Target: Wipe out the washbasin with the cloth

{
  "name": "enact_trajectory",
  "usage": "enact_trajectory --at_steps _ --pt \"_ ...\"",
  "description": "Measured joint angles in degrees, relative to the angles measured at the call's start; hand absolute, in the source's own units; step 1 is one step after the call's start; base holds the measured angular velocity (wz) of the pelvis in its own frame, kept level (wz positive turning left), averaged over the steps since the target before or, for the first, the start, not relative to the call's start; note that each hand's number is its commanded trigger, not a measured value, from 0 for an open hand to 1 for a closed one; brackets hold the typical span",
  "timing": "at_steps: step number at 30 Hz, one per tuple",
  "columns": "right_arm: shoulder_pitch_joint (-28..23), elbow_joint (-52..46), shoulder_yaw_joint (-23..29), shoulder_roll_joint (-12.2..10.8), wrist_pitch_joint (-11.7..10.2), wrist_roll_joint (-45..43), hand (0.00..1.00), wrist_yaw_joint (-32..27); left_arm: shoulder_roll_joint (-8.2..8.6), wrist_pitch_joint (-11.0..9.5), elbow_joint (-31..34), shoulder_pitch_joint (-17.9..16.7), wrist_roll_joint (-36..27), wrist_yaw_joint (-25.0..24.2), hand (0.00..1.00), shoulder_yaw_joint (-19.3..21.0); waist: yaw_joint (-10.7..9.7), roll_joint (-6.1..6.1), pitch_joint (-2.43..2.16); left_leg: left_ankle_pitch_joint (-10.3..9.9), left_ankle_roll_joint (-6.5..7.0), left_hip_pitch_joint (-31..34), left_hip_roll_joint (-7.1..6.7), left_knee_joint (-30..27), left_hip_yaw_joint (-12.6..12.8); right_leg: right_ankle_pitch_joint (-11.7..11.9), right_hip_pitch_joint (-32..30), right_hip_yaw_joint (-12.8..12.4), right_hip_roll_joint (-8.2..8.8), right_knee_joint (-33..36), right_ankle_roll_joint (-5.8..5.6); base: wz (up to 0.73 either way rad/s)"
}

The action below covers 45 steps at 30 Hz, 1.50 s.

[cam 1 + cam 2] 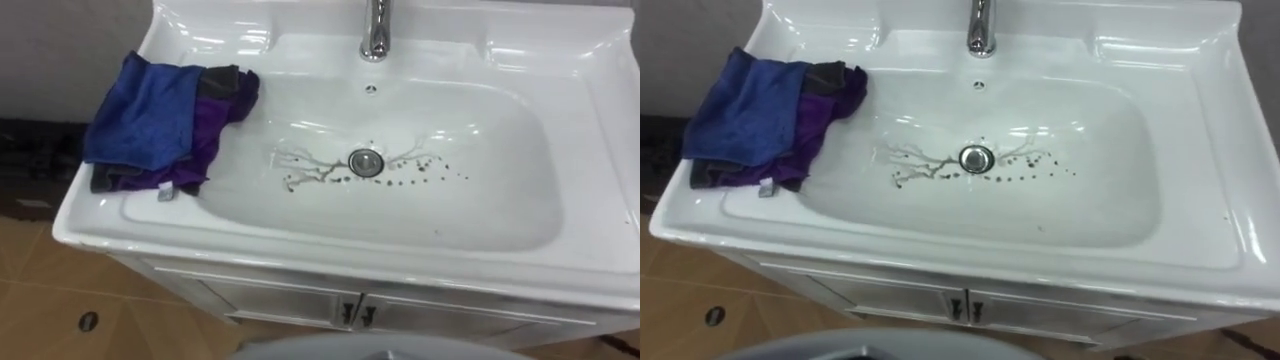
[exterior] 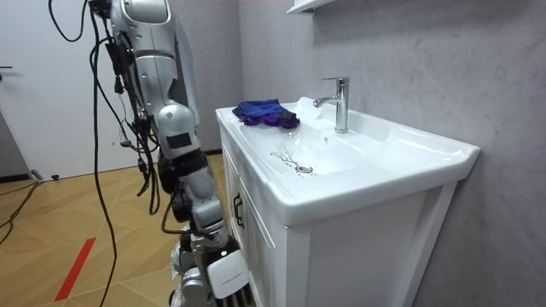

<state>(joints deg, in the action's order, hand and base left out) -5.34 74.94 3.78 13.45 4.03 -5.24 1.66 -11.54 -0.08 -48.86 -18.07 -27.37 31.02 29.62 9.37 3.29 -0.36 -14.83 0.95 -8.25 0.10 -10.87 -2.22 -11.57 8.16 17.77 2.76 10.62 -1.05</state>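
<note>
A white basin on a cabinet lies before me. Dark streaks and specks of dirt spread to both sides of the metal drain on its bottom. A crumpled blue and purple cloth rests on the basin's left rim, one corner hanging over the bowl's edge. In the room view I stand at the front of the cabinet, and my right hand hangs low beside it, well below the basin's rim and away from the cloth.
A chrome tap stands at the middle of the back rim. Two cabinet doors with small dark handles close the front below. A grey wall runs behind the basin, and wooden floor lies to the left.
</note>
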Motion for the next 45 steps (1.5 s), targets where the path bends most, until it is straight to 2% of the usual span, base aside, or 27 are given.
enact_trajectory --at_steps 2,5,6,7,9,13,15,16,18,23,26,31,32,36,38,43,45 --pt "-0.3 -0.05 0.46 0.47 -1.06 0.83 0.0 -0.65 -0.93 -0.39 4.96 -0.47 0.0 2.45 0.0 1.81 0.39 0.33 -0.18 0.06 -0.03 0.43 -0.09 -0.32 -0.96 0.0 0.11 0.81 0.08 0.0 0.0 0.21" --pt "-1.17 -0.23 0.97 0.58 -1.53 -0.19 0.0 -1.33 -2.61 -2.92 11.52 0.18 0.08 7.67 0.0 5.01 1.97 0.94 -0.28 0.16 -0.06 0.56 -0.07 -0.52 -1.12 -0.02 -0.32 0.97 0.1 0.0 -0.03 0.07" --pt "-1.52 -0.61 0.86 0.51 -1.53 0.02 0.0 -1.23 -2.8 -3.12 15.27 0.05 0.16 9.9 0.0 6.31 2.07 1.21 -0.21 0.16 -0.06 0.63 -0.08 -0.51 -1.18 -0.03 -0.33 1.06 0.12 0.01 -0.05 -0.04" --pt "-1.6 -0.74 0.83 0.47 -1.53 0.17 0.0 -1.19 -3.02 -3.64 16.97 -0.04 0.17 11.07 0.0 6.42 2.13 1.25 -0.14 0.16 -0.06 0.67 -0.1 -0.51 -1.19 -0.04 -0.36 1.06 0.14 0.01 -0.06 0.0" --pt "-1.45 -1.15 0.84 0.49 -1.95 0.45 0.0 -1.08 -4.23 -5.98 20.94 0.28 0.8 13.8 0.0 6.42 2.29 1.4 0.03 0.17 -0.05 0.85 -0.23 -0.5 -1.06 -0.11 -0.65 0.91 0.23 -0.01 -0.14 -0.02" --pt "-1.47 -1.51 0.83 0.47 -2.69 0.45 0.0 -0.99 -5.32 -6.86 28.55 1.09 0.91 16.36 0.0 7.53 2.36 1.82 -0.28 0.23 0.05 1.81 -0.4 -0.87 -1.11 -0.18 -1.71 0.88 0.39 0.03 -0.09 -0.02" --pt "-1.67 -1.98 0.6 0.47 -2.75 0.46 0.0 -0.75 -6.03 -7.58 33.17 1.38 0.91 17.76 0.0 8.55 2.24 1.87 -0.3 0.25 0.09 1.63 -0.43 -0.87 -1.01 -0.16 -1.78 0.41 0.38 0.13 -0.09 -0.06" --pt "-1.69 -1.97 0.49 0.47 -2.75 0.55 0.0 -0.66 -6.44 -7.65 33.81 1.75 0.89 18.12 0.0 8.55 2.22 1.86 -0.3 0.26 0.09 1.58 -0.43 -0.88 -1.01 -0.16 -1.73 0.4 0.39 0.14 -0.09 0.0" --pt "-1.87 -2.01 -0.19 0.48 -2.81 1.53 0.0 -0.17 -8.52 -7.83 35.25 3.15 0.89 18.42 0.0 8.56 2.16 1.85 -0.29 0.26 0.1 1.51 -0.42 -0.88 -1.0 -0.15 -1.69 0.08 0.37 0.26 -0.09 0.0" --pt "-2.47 -1.96 -0.34 0.61 -2.81 1.46 0.0 0.56 -10.32 -7.91 40.35 5.21 1.31 18.28 0.0 8.55 1.94 1.86 0.09 0.26 0.1 1.54 -0.43 -0.84 -0.91 -0.15 -1.85 -0.15 0.35 0.23 -0.09 -0.01" --pt "-2.47 -1.86 -0.2 0.81 -3.33 1.42 0.0 1.13 -10.51 -7.89 41.75 5.42 3.38 17.77 0.0 8.29 0.66 2.05 0.46 0.26 0.1 1.68 -0.4 -0.76 -0.78 -0.14 -1.92 -0.26 0.23 0.04 -0.11 0.0" --pt "-2.42 -1.58 -0.12 0.9 -3.87 1.34 0.0 2.29 -10.46 -7.92 46.8 5.39 10.72 16.82 0.0 8.22 -1.26 2.04 0.57 0.26 0.09 1.2 -0.22 -0.39 0.32 -0.14 -1.29 -0.46 0.14 -0.01 -0.12 -0.06" --pt "-2.43 -1.38 -0.15 0.89 -3.97 1.51 0.0 2.46 -10.46 -7.92 47.48 5.65 13.49 16.58 0.0 7.86 -1.9 2.11 0.83 0.26 0.09 0.54 -0.22 -0.34 0.3 -0.13 -1.12 -0.62 0.15 -0.02 -0.13 0.0" --pt "-1.99 -0.53 -0.14 0.89 -3.93 2.72 0.0 3.46 -10.4 -7.88 49.9 6.09 20.36 13.73 0.0 3.96 -3.4 2.02 0.95 0.26 0.09 0.32 -0.19 -0.31 0.47 -0.13 -0.64 -1.28 0.08 -0.02 -0.12 -0.05" --pt "-1.88 -0.53 -0.25 0.89 -3.95 2.73 0.0 3.67 -10.25 -7.9 51.52 5.95 20.82 12.23 0.0 1.42 -4.44 2.01 1.46 0.26 0.09 -0.15 -0.19 -0.21 0.68 -0.13 -0.14 -1.34 0.09 0.01 -0.13 -0.02" --pt "-0.24 1.42 -0.33 0.94 -4.03 2.69 0.0 4.9 -9.8 -7.89 53.61 6.04 22.49 7.2 0.0 -6.43 -6.68 1.7 1.29 0.26 0.09 -0.11 0.03 0.07 1.92 -0.03 -0.99 -2.52 -0.1 0.31 -0.05 -0.12" --pt "-0.26 1.56 -0.3 0.93 -4.01 2.39 0.0 5.85 -9.36 -7.88 54.31 6.06 24.98 4.45 0.0 -9.54 -8.35 1.44 1.19 0.26 0.09 -0.23 0.08 0.05 1.94 0.05 -0.87 -3.06 -0.24 0.24 -0.06 -0.09"
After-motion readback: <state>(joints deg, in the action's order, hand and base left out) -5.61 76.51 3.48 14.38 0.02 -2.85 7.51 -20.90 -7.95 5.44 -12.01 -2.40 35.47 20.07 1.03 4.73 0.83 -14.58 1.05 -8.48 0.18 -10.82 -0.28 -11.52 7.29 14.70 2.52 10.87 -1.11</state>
